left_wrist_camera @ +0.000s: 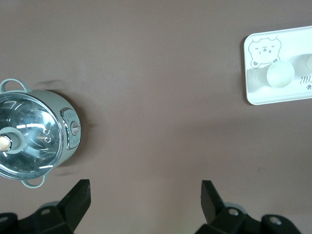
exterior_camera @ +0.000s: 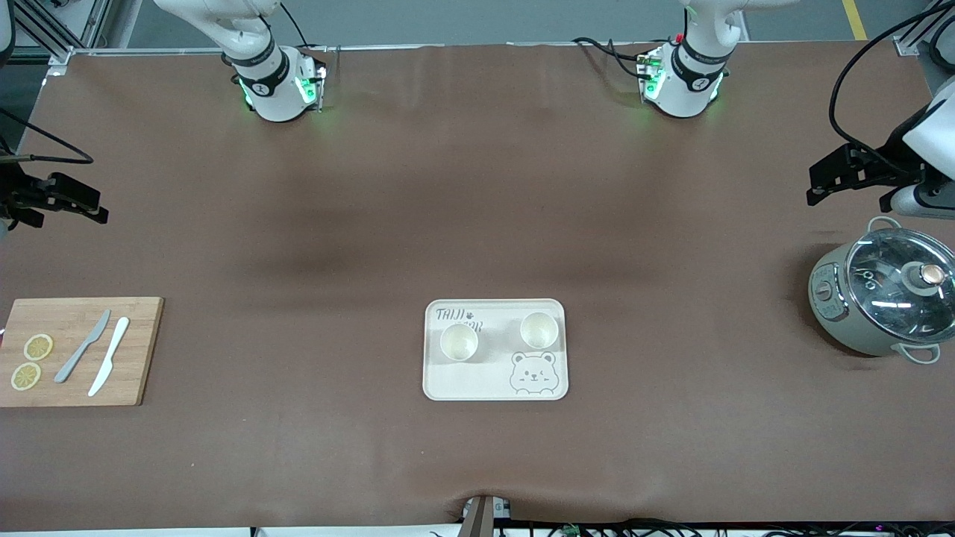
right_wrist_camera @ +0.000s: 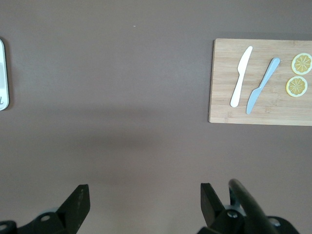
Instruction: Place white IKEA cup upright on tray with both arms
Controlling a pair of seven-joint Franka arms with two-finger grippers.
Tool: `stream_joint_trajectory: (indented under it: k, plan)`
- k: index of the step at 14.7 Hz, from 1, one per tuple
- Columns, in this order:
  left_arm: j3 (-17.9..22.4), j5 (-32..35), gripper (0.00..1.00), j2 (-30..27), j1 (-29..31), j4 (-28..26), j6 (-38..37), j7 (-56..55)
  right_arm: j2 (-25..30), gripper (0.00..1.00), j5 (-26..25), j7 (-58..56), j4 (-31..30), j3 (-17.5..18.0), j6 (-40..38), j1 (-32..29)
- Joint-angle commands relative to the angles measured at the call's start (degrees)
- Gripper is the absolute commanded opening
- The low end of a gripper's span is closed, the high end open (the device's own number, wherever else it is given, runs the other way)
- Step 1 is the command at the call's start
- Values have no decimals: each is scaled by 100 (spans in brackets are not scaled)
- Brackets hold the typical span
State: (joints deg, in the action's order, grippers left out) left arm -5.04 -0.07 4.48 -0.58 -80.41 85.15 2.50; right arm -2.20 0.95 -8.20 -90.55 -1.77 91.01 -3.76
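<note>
Colours and patterns, tabletop scene.
Table cover (exterior_camera: 477, 224): plain matte brown. Tray (exterior_camera: 495, 388): cream, grey "TAIJI" lettering and grey bear-face line drawing. Two cups (exterior_camera: 459, 342) (exterior_camera: 539, 330) on it: white, pale cream inside. Cutting board (exterior_camera: 142, 350): light wood grain; lemon slices (exterior_camera: 38, 347) yellow with pale rims; one knife (exterior_camera: 83, 346) grey, one knife (exterior_camera: 110, 356) white. Cooker (exterior_camera: 835, 306): sage grey-green body, clear glass lid (exterior_camera: 895, 280), coppery knob. Left gripper (left_wrist_camera: 144, 204) and right gripper (right_wrist_camera: 144, 204): black. Arm bases (exterior_camera: 276, 86): glossy white, black bands, green lights.
</note>
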Motion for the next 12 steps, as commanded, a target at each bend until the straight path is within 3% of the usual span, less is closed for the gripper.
stream_joint_trajectory:
  k: [1,12]
  plan:
    - [47,68,100,-123,-30,-71,-148,154,106,100,-86,-33,-104,45,49,-28]
    - [91,60,100,-105,-21,-62,-201,224,115,100,-86,-24,-77,45,-39,-37]
